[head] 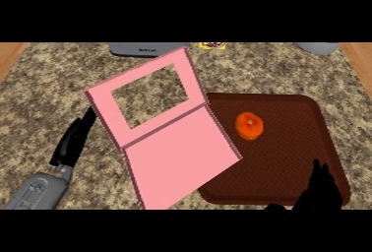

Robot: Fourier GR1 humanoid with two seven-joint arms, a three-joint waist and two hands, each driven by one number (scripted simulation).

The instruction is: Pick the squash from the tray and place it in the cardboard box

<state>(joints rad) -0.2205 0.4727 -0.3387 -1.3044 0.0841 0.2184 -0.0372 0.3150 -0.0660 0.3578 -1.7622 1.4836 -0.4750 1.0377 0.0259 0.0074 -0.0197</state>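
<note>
Orange, rounded squash [249, 125] sits untouched on the dark brown square tray [291, 162], pink open-topped cardboard box [163, 130] at its nine o'clock. Right hand [320, 189] hovers at five o'clock, fingers straight; left hand [73, 140] rests open. Pick and place both remain.

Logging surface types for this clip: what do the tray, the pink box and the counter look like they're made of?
Tray: dark brown, finely ribbed matte surface, probably plastic or rubber. Pink box: flat, thin, uniformly matte panels, consistent with cardboard, though the colour is unusual. Counter: speckled brown and beige, like granite or stone.
</note>
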